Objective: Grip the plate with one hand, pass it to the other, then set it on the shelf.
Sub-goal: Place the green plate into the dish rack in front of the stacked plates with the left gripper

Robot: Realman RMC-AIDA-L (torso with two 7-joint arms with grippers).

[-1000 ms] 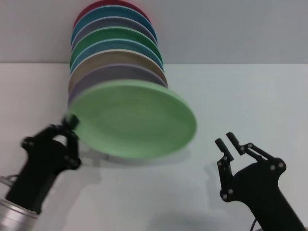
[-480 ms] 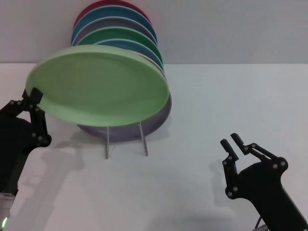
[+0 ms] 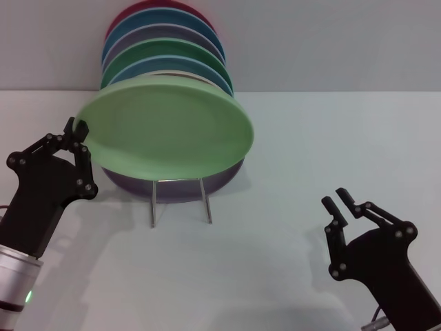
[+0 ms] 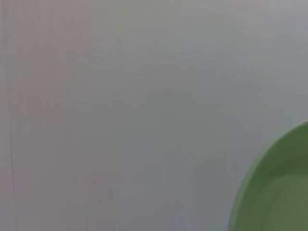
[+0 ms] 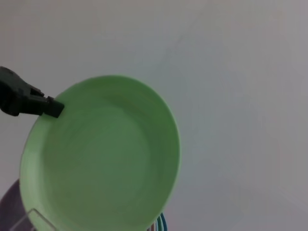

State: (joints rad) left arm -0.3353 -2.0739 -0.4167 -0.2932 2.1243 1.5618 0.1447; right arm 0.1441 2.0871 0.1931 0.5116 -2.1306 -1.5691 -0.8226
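The left tool (image 3: 77, 131) is clenched on the left rim of the plate (image 3: 169, 134). Compared with half a second ago the plate sits further right and a little lower, now squarely in front of the stacked plates (image 3: 165, 52) and just above the shelf (image 3: 180, 200), whose two wire legs show on the worktop (image 3: 331, 152) beneath it. A second ago the plate was lower still and swung out toward the robot, so it has been lifted and is now being brought back over the rack. As a judgement, the hand-over is behind it and this is the placing step: the plate is lined up with the front slot but not yet resting in it.

The plate is tilted, its face turned up and toward the robot, with the left tool at its far left edge and the rest reaching right, unsupported. The right wrist view shows the same pinch on the rim (image 5: 48, 107).

The right tool (image 3: 342, 202) is released, fingers apart, low at the right, well apart from the plate, and has drifted slightly down and right.
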